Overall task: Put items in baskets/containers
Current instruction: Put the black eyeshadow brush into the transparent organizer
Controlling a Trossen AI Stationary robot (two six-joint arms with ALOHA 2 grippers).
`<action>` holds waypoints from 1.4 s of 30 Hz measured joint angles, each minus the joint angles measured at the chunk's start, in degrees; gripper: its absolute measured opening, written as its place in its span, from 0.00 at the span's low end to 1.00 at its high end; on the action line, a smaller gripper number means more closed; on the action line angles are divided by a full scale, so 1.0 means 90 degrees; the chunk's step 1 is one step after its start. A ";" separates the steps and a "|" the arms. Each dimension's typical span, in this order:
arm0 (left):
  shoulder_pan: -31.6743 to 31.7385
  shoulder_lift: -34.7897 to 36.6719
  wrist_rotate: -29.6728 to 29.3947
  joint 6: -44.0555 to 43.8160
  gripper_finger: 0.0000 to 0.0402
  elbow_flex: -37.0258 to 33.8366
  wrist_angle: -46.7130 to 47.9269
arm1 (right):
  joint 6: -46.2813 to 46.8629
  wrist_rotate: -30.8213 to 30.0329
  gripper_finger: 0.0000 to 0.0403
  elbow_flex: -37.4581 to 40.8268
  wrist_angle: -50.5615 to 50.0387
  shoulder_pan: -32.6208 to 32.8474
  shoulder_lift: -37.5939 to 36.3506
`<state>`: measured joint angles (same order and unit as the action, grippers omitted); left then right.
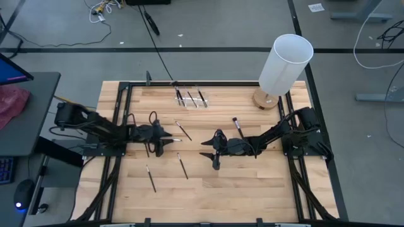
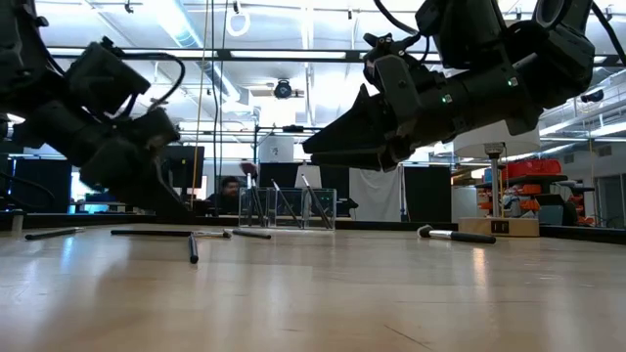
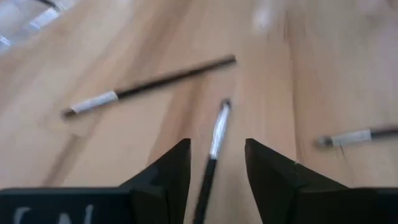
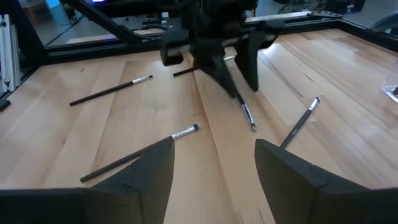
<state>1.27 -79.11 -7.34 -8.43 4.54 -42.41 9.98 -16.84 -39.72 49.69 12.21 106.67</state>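
Observation:
Several slim dark makeup brushes lie flat and scattered on the wooden table, among them one point(image 1: 182, 165) near the middle, one point(image 1: 151, 178) nearer the front and one point(image 1: 238, 126) right of centre. The clear box point(image 1: 189, 99) stands at the far middle with brushes leaning in it point(image 2: 289, 207). My left gripper point(image 3: 217, 143) is open, low over the left half of the table point(image 1: 161, 142), its fingers on either side of one brush point(image 3: 214, 134) whose bristle end points away from it. My right gripper point(image 4: 214, 143) hangs open above the table's middle point(image 1: 210, 152), with nothing between its fingers. My left gripper stands open around the brush's dark handle point(image 3: 206, 180), coming slantwise from the table's left and pointing down, fingers along the brush. Bare gaps show on both sides of the handle. Farther back the gripper hides it, so I cannot tell whether they touch.
A tall white cylinder on a round wooden base point(image 1: 284, 66) stands at the far right corner. Black rails point(image 1: 113, 126) frame the table's sides. Two more brushes point(image 4: 112, 91) point(image 4: 140, 152) lie between the two grippers.

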 joint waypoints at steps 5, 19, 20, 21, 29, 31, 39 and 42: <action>0.0096 -0.0519 0.0067 0.0206 0.32 0.0010 -0.0031 | 0.0000 0.0000 0.56 0.0000 0.0071 -0.0002 0.0002; 0.0227 -0.1312 0.0331 0.0043 0.03 0.0044 -0.0477 | 0.0000 0.0287 0.56 0.0000 0.0058 -0.0001 0.0002; 0.0227 -0.1314 0.0353 -0.0002 0.03 0.0044 -0.0478 | 0.0000 0.0347 0.56 0.0000 0.0037 0.0000 0.0002; 0.0224 -0.1319 0.0371 -0.0048 0.03 0.0043 -0.0495 | 0.0000 0.0410 0.56 0.0000 0.0015 0.0003 -0.0002; 0.0197 -0.1086 0.0664 -0.0380 0.03 -0.0005 -0.0591 | 0.0288 0.0824 0.56 0.0000 -0.0389 0.0011 -0.0073; 0.0197 -0.1034 0.0686 -0.0502 0.03 -0.0005 -0.0653 | 0.0356 0.0907 0.56 0.0000 -0.0450 0.0025 -0.0073; 0.0185 -0.0972 0.0789 -0.0850 0.03 -0.0017 -0.1299 | 0.0441 0.0993 0.56 0.0000 -0.0557 0.0046 -0.0075; 0.0188 -0.0972 0.0729 -0.0952 0.03 -0.0015 -0.1582 | 0.0437 0.0988 0.56 0.0000 -0.0705 0.0044 -0.0075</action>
<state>2.96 -87.85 -0.79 -17.00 4.40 -56.64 13.91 -7.94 -39.72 43.34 12.60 106.00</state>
